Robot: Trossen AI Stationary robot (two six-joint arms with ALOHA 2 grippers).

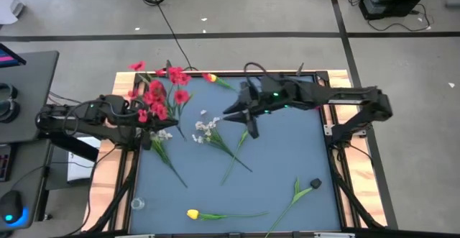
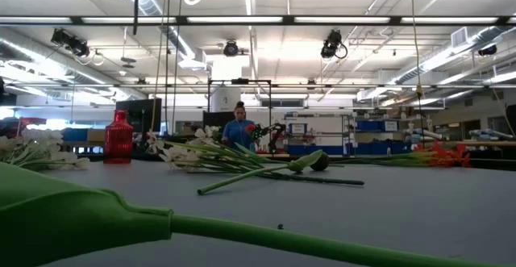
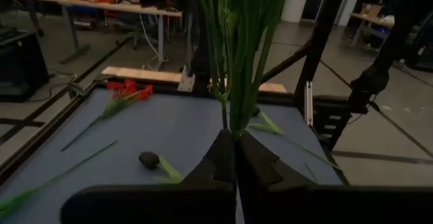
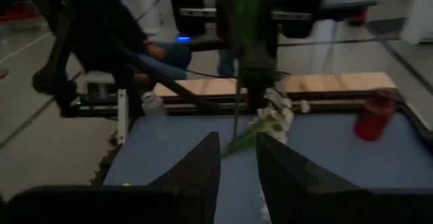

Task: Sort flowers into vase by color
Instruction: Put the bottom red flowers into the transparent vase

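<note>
One bunch of red flowers [image 1: 158, 94] sits clamped in your left gripper [image 3: 235, 149], so keep it upright heading vase-ward [image 2: 118, 138], right gripper [image 4: 237, 158] open over the counter [image 1: 287, 159].

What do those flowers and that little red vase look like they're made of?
The red flowers held by the left gripper look artificial: probably plastic stems and fabric petals, going by their uniform, smooth green stems. The vase seems translucent red glass or plastic, since light glows through it. The right gripper hangs open.
</note>
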